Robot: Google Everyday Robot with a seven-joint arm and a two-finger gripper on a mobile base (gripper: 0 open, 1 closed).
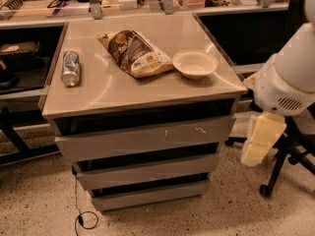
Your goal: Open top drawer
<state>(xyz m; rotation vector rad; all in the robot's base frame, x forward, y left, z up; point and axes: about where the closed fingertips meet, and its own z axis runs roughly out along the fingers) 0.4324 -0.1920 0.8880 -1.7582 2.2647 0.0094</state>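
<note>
1. Clearly, the top drawer [147, 137] sits directly under the counter top [147, 93]. It is the widest of three grey fronts and has white scratch marks right of centre. It looks closed, so the task is not yet begun, in my judgement.
2. The front is flat and has no handle. The dark gap above its upper edge is probably the place to hook and pull.
3. The gripper [253, 154] hangs low at the right of the cabinet, near the drawer's right end but apart from it, pointing to the floor. Whether its grip is spread or closed I cannot tell. The white arm [290, 77] is lowering it, I think, towards the drawer fronts.
4. On the counter top lie a can [70, 68] on its side, a snack bag [135, 53] and a bowl [195, 64]. They rest above the drawer, not on it, so pulling should not disturb them.
5. The two narrower drawers [147, 171] below must stay shut.
</note>
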